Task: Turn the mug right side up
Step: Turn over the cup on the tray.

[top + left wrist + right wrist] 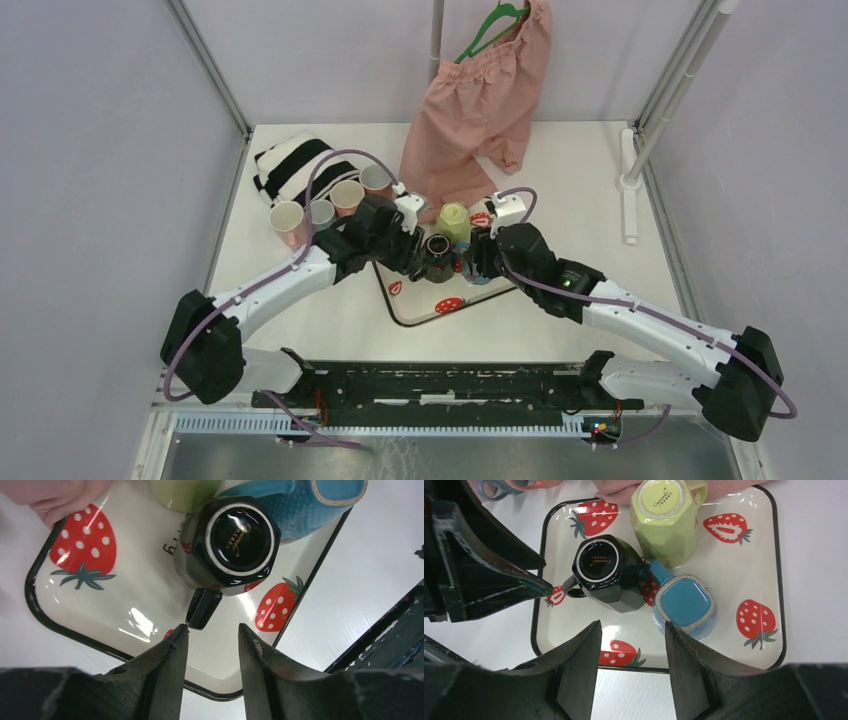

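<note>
A black mug (437, 246) stands upside down on the strawberry tray (420, 310), base up, in the left wrist view (235, 542) and the right wrist view (606, 572). Its handle (202, 607) points toward my left gripper (214, 628), which is open and empty, one fingertip just beside the handle end. My right gripper (633, 626) is open and empty above the tray's near edge, apart from the mugs. A light green mug (666, 520) is upside down behind the black one. A blue mug (684, 602) stands with its base up.
Pink shorts (480, 100) hang from a green hanger at the back, their hem touching the tray's far side. A striped cloth (290, 165) and several mugs sit at the left. A white post base (630, 180) stands at the right.
</note>
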